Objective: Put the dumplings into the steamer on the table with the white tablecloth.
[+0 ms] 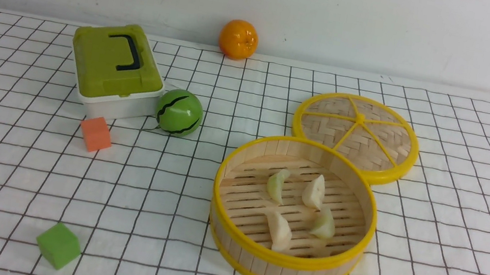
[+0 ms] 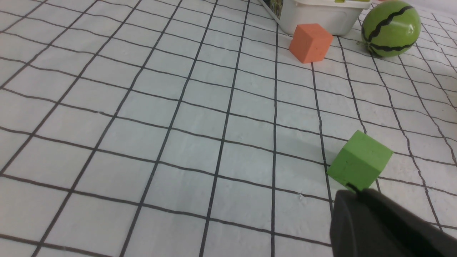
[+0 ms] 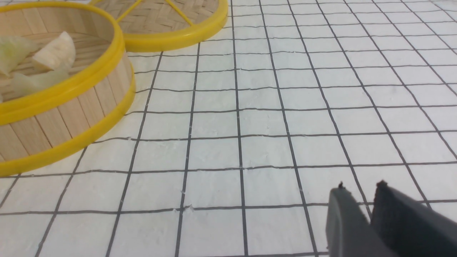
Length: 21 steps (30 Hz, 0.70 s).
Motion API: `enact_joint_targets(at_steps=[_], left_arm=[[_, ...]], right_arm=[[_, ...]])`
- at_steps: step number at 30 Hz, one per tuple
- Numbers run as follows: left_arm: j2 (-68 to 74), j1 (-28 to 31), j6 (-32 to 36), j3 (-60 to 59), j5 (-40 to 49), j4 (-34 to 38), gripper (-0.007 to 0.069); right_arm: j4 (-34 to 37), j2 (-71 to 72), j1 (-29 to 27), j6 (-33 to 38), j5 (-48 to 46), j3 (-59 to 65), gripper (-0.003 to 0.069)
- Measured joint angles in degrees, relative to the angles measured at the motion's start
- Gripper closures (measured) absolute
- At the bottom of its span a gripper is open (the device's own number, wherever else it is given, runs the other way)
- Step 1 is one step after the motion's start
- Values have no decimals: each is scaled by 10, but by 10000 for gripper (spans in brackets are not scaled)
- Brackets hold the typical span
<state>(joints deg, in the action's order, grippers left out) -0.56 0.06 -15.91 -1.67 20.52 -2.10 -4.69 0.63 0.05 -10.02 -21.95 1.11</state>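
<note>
White tablecloth (image 1: 224, 263) with thin black grid under pale wall (image 1: 393, 23).

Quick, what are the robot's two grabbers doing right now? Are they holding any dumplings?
Left gripper: shut, holding nothing.
Right gripper: jaws slightly apart, nothing between them, above the bare tablecloth.
</note>
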Motion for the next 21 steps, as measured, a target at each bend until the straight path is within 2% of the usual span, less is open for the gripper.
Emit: enact_joint_targets(at_steps=[21], left_arm=[[0,0,0,0,0,0,619]], right_arm=[[0,0,0,1,0,0,501]])
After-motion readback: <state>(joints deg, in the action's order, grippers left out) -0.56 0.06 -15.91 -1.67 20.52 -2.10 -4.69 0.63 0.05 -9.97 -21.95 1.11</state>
